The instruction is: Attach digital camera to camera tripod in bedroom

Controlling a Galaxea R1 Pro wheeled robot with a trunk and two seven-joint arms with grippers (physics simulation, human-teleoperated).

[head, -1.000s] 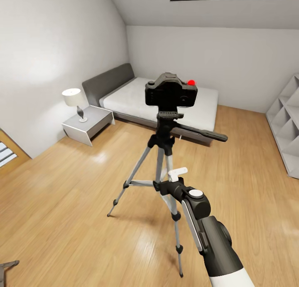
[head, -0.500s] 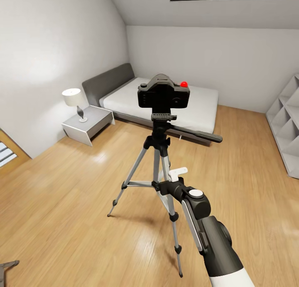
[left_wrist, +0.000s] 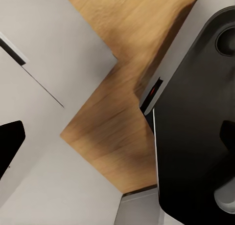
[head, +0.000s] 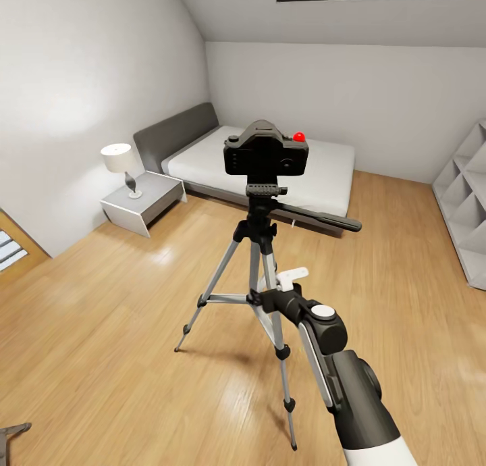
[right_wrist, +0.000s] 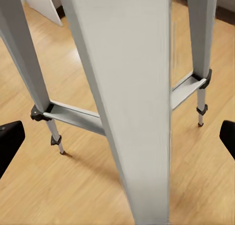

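The black digital camera (head: pixel 266 154), with its red button on top, sits on the head plate of the camera tripod (head: pixel 260 250). The tripod stands upright on the wood floor in front of the bed, its pan handle (head: pixel 324 219) pointing right. My right gripper (head: pixel 271 294) is low at the tripod's leg brace and stands open. In the right wrist view a silver tripod leg (right_wrist: pixel 127 98) runs between the two black fingertips (right_wrist: pixel 10 139) of the right gripper (right_wrist: pixel 117 137). In the left wrist view, one black fingertip (left_wrist: pixel 10 142) of my left gripper sits at the frame's edge, beside my own dark body (left_wrist: pixel 196 137).
A low grey bed (head: pixel 270 165) with a white mattress lies behind the tripod. A white nightstand (head: pixel 143 202) with a lamp (head: pixel 121 165) stands at the left wall. A grey shelf unit (head: pixel 469 202) is at the right. Wood floor (head: pixel 101 331) spreads around the tripod.
The tripod top with the camera swung left from a lean to upright a second ago and has held still since. My right gripper drew back slightly toward me.
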